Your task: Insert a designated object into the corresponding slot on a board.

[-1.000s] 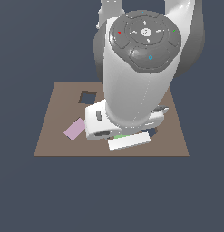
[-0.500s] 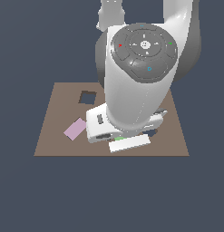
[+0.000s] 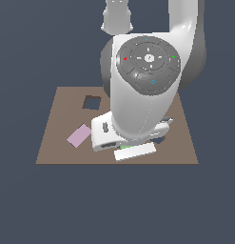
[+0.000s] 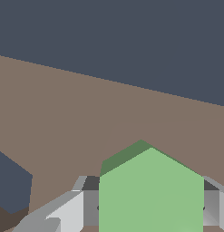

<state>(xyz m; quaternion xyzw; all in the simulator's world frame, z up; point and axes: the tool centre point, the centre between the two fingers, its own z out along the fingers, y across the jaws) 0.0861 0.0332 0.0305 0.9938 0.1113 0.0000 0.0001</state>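
the gripper (image 4: 149,213), clamped on the green piece (image 4: 151,190), has shifted slightly over the board (image 3: 62,128).

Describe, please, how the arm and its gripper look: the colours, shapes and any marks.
The arm is smooth, rounded and white, with grey joints. Its round dark-grey end cap bears a small white centre mark and tiny red, green and blue dots. The gripper has a boxy white body with dark slots; its fingers are pale grey with darker inner faces. No cables show.
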